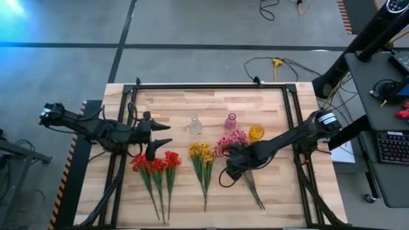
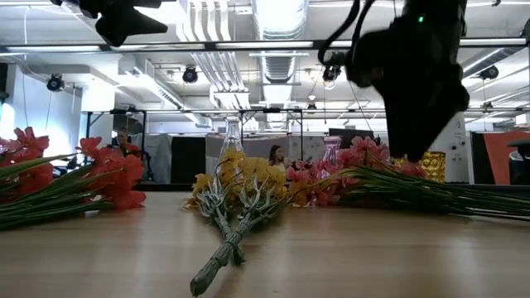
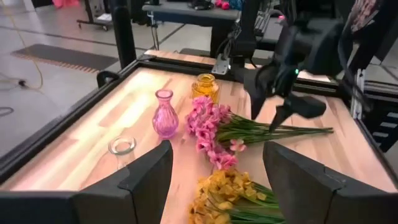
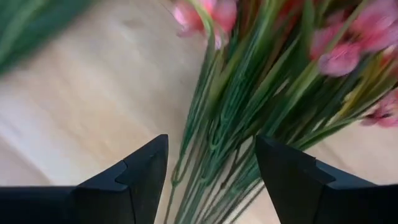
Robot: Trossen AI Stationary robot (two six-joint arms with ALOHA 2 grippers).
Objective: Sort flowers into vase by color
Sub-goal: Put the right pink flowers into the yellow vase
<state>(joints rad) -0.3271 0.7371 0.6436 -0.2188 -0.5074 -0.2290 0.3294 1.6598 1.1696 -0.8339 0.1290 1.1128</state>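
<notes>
Hanging just above the pink flowers (image 1: 233, 138), the right pincer (image 4: 211, 163) has its two fingers spread apart, with the green stems (image 4: 239, 134) under the gap and nothing pinched yet. The left pincer (image 3: 217, 177) waits up in the air over the red flowers (image 1: 155, 162), and its fingers are spread too. Three bunches lie flat on the table (image 1: 179, 102): red, then yellow flowers (image 1: 201, 152) in the middle, then pink. Behind them stand a clear vase (image 1: 195, 124), a pink vase (image 1: 231, 120) and a yellow vase (image 1: 256, 132). I think the flowers are very light and floppy, and the thin stems bend and slip easily. The best place to hold one looks like the stem, below the blossoms, so the soft petals do not get squashed.
</notes>
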